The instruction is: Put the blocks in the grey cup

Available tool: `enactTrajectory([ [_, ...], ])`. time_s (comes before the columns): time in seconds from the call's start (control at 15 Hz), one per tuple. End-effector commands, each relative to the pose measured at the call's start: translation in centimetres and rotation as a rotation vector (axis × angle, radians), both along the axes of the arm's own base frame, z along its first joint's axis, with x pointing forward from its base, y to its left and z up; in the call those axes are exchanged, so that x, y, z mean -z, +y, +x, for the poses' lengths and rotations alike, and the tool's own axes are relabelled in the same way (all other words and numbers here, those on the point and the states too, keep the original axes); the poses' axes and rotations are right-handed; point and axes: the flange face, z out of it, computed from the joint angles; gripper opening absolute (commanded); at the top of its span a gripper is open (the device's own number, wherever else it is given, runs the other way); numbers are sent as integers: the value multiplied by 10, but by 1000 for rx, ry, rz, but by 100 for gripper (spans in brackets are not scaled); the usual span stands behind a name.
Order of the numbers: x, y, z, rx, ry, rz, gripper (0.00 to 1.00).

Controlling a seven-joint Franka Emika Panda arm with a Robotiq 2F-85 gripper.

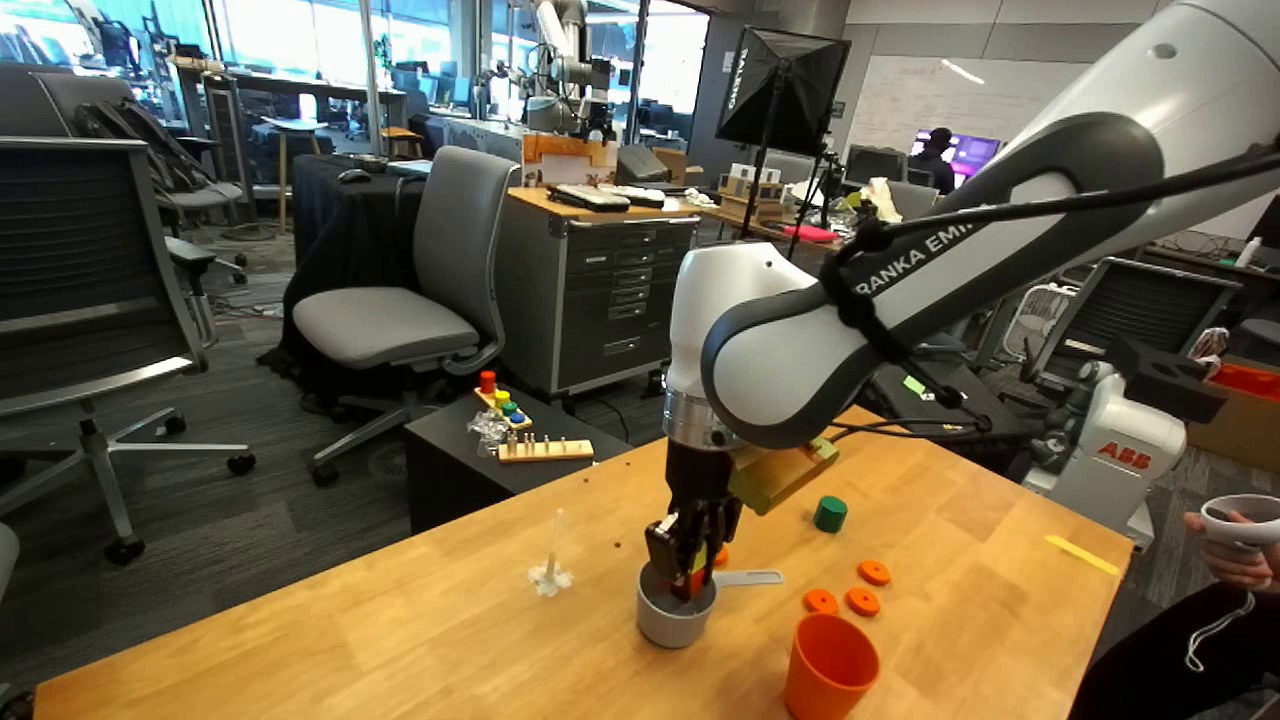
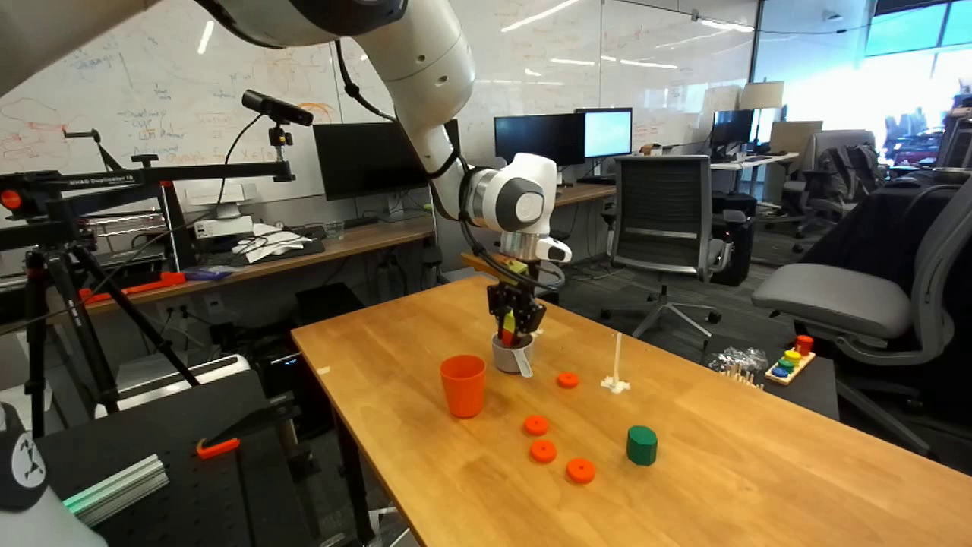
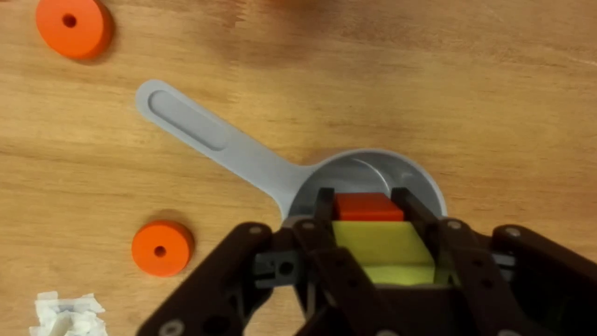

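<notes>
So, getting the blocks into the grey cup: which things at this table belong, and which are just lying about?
For the job:
grey cup
red block and yellow block, both in the gripper
green block
orange discs, probably counted as blocks

Just lying about:
orange cup
upright stick on white base
yellow strip

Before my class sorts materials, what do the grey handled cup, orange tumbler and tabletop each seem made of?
Grey handled cup: probably moulded plastic, satin; in the wrist view it looks like one seamless piece.
Orange tumbler: likely plastic, smooth and low-gloss; one even colour inside and out.
Tabletop: wood or wood-look laminate, slight sheen; streaked grain shows.
</notes>
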Motion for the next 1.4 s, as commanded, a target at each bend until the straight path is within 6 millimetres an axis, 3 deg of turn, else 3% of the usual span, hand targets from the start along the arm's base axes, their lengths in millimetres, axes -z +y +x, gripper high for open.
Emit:
enactTrajectory([
  [0.0, 7, -2, 10, 0, 11, -21, 12],
  [0.8, 30, -5, 16, 8, 40, -29, 13],
  [0.87, 32, -5, 16, 8, 43, -30, 23],
  [0.93, 34, -4, 16, 9, 45, -31, 57],
  [1.13, 35, -2, 17, 9, 50, -33, 76],
  [1.2, 34, 0, 18, 3, 48, -36, 77],
  [1.27, 34, 1, 17, -4, 49, -39, 27],
  [1.33, 32, 2, 17, -5, 46, -39, 27],
])
